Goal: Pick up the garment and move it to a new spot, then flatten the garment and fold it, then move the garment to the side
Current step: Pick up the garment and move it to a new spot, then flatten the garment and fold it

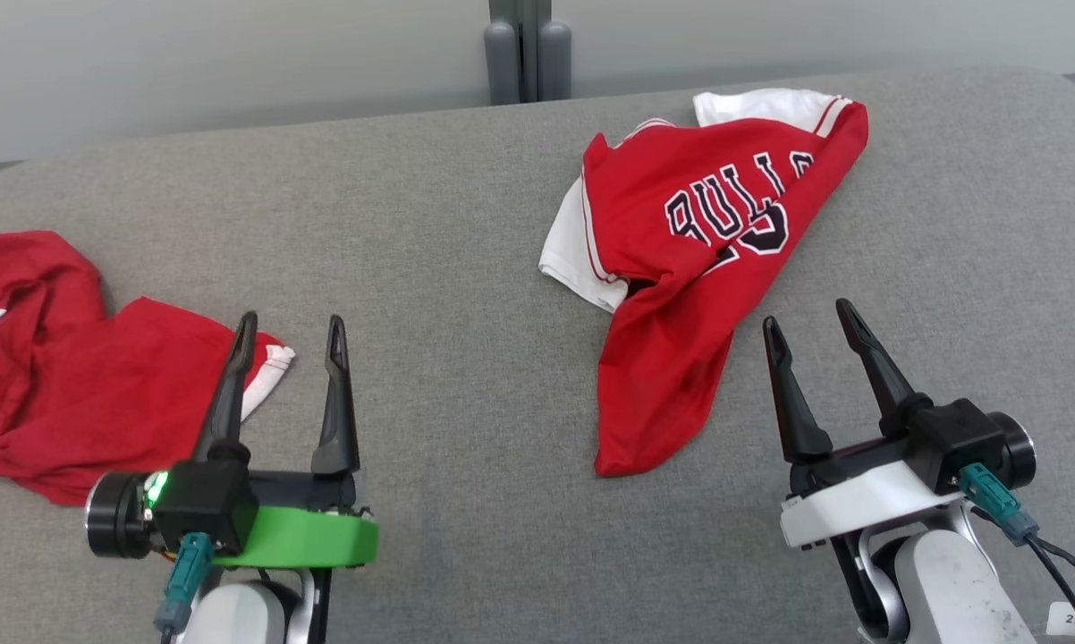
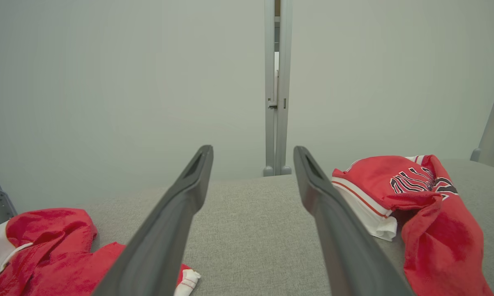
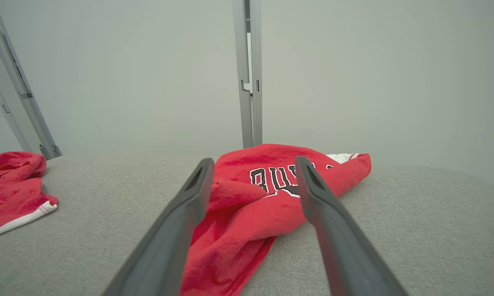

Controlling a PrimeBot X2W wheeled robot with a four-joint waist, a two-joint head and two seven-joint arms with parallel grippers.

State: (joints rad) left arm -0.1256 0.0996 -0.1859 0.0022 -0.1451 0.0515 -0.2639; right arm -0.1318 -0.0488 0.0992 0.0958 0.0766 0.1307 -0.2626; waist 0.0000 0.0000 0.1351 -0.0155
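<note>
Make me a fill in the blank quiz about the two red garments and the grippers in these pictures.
The red jersey with black lettering lies ahead of the right gripper, whose fingers are ___. The left gripper, beside the plain red crumpled garment, holds ___. Both garments rest on a ___ fabric-covered table.
Missing words: open; nothing; grey.

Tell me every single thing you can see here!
lettered jersey: one, red and white with black letters, crumpled on the right
plain garment: one, red with white trim, bunched at the left
padded surface: one, grey, under both garments
post: one, grey, behind the far edge
wall: one, pale, at the back
left tool: one, dark fingers, open, by the plain garment
right tool: one, dark fingers, open, facing the jersey
</note>
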